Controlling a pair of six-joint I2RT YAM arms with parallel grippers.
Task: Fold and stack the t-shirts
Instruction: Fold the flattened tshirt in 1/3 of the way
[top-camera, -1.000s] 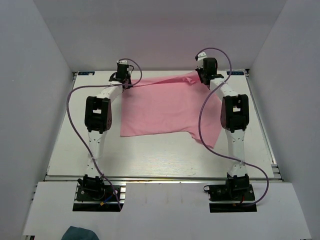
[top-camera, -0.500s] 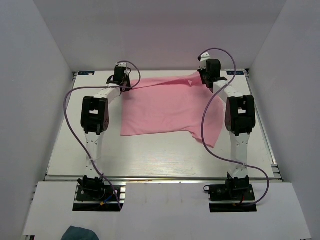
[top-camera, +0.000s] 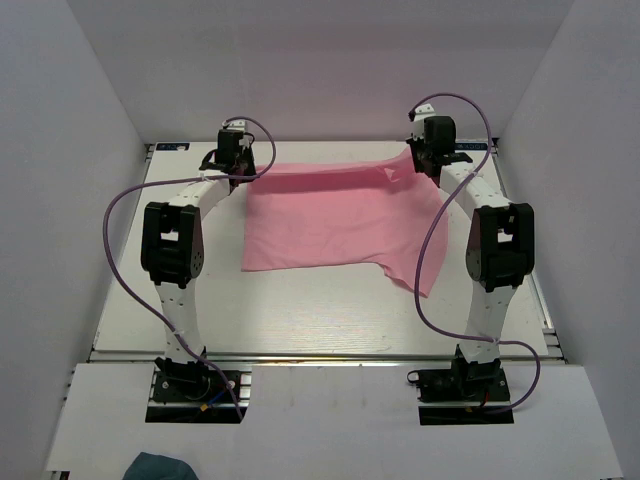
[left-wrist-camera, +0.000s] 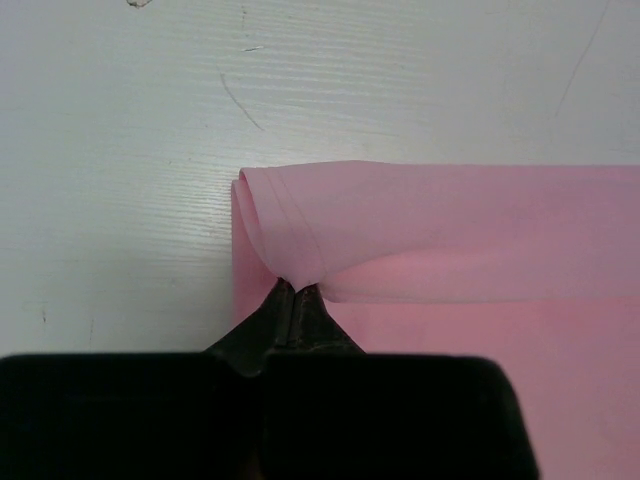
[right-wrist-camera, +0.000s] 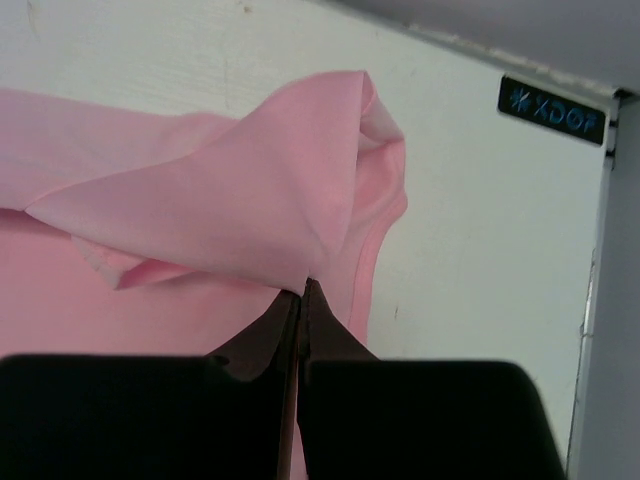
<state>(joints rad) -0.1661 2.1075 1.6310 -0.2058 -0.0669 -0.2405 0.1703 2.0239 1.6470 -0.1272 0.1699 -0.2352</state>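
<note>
One light pink t-shirt (top-camera: 330, 215) lies spread across the middle of the table, its far edge lifted and stretched between the two grippers. My left gripper (top-camera: 240, 172) is shut on the shirt's far left corner; in the left wrist view the hem (left-wrist-camera: 300, 235) curls over above the pinching jaws (left-wrist-camera: 294, 290). My right gripper (top-camera: 418, 160) is shut on the far right corner, where the fabric (right-wrist-camera: 250, 200) bunches above the jaws (right-wrist-camera: 304, 288). The near right sleeve (top-camera: 415, 265) hangs out toward the right arm.
The white table (top-camera: 300, 310) ends at a metal rail along the far and right sides (top-camera: 520, 240). White walls enclose the back and both sides. A small dark teal cloth (top-camera: 160, 467) lies off the table at the bottom left.
Both grippers have risen, the right one also moving slightly outward, pulling the shirt's far edge taut and straighter. Both arms have swung outward.
</note>
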